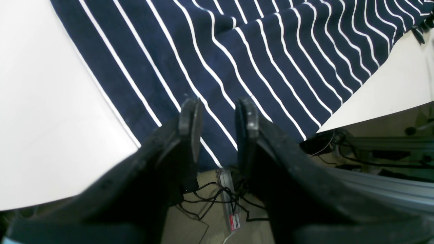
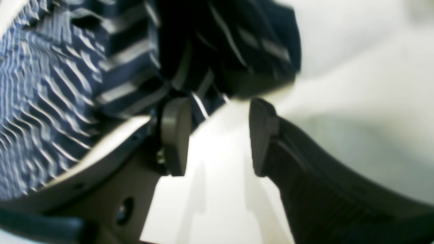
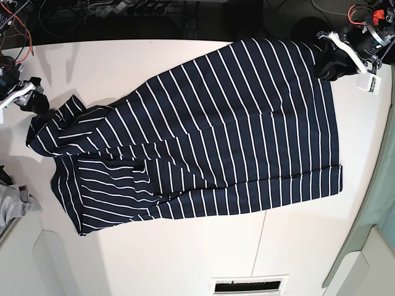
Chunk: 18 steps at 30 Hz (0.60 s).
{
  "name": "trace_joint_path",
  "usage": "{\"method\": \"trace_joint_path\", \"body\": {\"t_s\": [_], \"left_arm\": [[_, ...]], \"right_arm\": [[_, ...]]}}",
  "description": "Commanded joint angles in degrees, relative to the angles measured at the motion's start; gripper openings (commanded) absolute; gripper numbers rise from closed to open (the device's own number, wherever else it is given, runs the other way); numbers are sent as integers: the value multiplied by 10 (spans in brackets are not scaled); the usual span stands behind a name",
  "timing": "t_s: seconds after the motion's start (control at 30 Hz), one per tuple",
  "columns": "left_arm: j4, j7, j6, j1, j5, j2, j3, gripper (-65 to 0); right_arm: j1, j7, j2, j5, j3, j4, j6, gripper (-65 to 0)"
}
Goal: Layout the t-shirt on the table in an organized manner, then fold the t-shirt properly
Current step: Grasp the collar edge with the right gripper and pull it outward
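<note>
The navy t-shirt [image 3: 216, 123] with thin white stripes lies spread across the white table [image 3: 185, 259], its hem to the right and its rumpled sleeves and shoulders to the left. My left gripper [image 3: 326, 65] is at the hem's far right corner. In the left wrist view it [image 1: 218, 115] is open, its fingers astride the shirt's edge [image 1: 237, 51] at the table's edge [image 1: 40, 101]. My right gripper [image 3: 36, 102] is at the bunched far left sleeve. In the blurred right wrist view it [image 2: 217, 135] is open over bare table [image 2: 220, 203], just short of the fabric [image 2: 220, 51].
A small grey cloth [image 3: 15, 200] lies at the left edge. Cables and gear crowd the space beyond the far edge [image 3: 123, 12]. Floor cables [image 1: 230, 203] show below the table edge. A dark seam [image 3: 262, 234] and a vent slot [image 3: 250, 285] mark the near side.
</note>
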Motion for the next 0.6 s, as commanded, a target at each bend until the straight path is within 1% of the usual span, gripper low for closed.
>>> {"method": "trace_joint_path", "body": {"t_s": [0.0, 0.13, 0.2, 0.3, 0.57], "left_arm": [[8, -17, -4, 3, -11, -8, -4, -454], [8, -16, -4, 2, -10, -8, -4, -454], [8, -15, -4, 2, -10, -8, -4, -454], [8, -16, -4, 0, -10, -8, -4, -454], [7, -16, -4, 0, -10, -8, -4, -454]], "right_arm": [[1, 26, 10, 0, -9, -1, 2, -368], [3, 85, 10, -28, -42, -30, 2, -368], [5, 109, 9, -42, -54, -42, -7, -368], [24, 112, 7, -57, -64, -75, -11, -368], [99, 112, 6, -55, -64, -189, -8, -368]]}}
